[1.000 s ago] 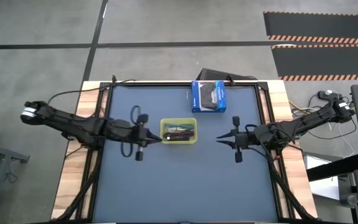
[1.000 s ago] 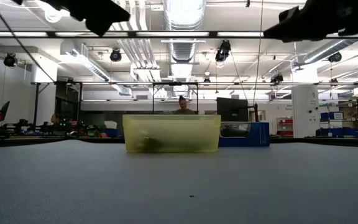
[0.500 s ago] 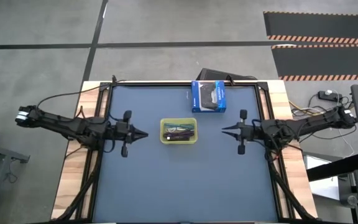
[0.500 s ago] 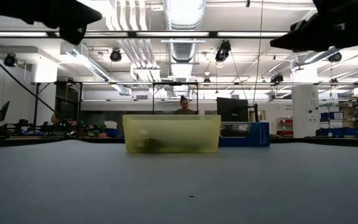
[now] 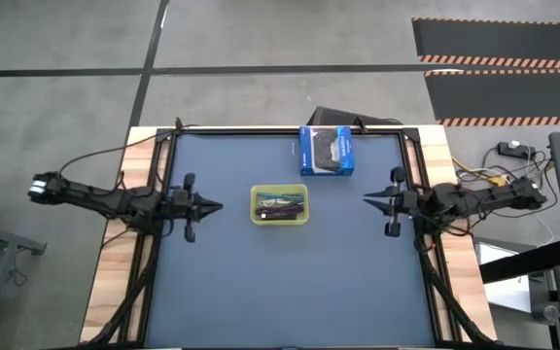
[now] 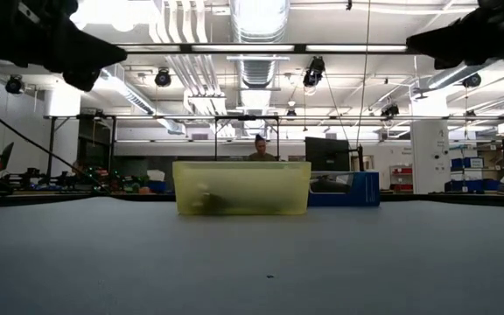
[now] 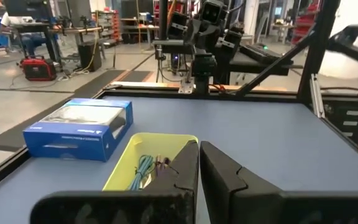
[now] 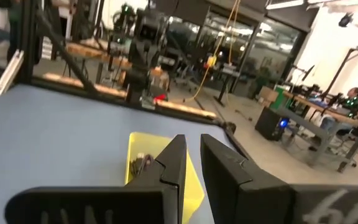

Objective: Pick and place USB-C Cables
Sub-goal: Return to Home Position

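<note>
USB-C Cables (image 5: 281,207): seemingly tangled in yellow bin (image 5: 254,206); blue box (image 5: 327,150) near; left gripper (image 5: 220,206), right gripper (image 5: 366,200) flanking, narrow, empty; blue table (image 5: 290,282).

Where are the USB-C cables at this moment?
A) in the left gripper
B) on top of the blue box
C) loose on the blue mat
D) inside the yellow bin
D: the high view shows the cables lying inside the yellow bin. The left gripper and right gripper are apart from the bin on either side and hold nothing.
</note>
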{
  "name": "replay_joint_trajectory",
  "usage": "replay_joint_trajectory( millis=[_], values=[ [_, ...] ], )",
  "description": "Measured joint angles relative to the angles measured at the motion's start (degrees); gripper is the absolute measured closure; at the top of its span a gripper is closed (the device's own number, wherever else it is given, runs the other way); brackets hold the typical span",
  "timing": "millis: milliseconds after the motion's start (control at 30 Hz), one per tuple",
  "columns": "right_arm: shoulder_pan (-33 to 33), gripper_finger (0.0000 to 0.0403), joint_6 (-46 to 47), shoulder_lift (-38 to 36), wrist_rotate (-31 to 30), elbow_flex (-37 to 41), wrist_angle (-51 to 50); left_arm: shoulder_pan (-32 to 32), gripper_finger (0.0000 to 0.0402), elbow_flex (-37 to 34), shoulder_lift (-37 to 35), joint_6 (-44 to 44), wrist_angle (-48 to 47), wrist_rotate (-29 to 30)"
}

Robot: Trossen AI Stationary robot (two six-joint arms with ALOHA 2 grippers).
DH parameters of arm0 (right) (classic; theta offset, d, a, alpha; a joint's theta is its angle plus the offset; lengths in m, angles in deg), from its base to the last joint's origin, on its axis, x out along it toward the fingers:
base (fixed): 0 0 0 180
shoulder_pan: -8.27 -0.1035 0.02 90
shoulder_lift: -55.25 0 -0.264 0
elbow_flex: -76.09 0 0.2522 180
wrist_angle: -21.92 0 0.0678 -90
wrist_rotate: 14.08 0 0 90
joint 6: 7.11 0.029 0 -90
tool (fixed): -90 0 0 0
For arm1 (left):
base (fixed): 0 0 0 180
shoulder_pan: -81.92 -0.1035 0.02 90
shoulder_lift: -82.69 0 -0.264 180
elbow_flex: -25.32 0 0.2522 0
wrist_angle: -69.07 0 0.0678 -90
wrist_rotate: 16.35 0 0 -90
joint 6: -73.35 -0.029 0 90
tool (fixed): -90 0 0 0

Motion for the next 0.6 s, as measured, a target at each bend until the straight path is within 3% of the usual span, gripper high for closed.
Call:
replay_joint_trajectory(
  millis=[367,600],
  values=[
    [-0.04,0.0365,0.97,-10.5,0.43,1.34,-6.18,0.0,0.0401,-6.8,-12.45,0.37,-0.11,0.02],
    [-0.02,0.0365,0.88,-10.81,2.78,4.4,-2.85,0.0,0.0401,-11.0,-19.73,0.37,-0.18,0.02]
  ],
)
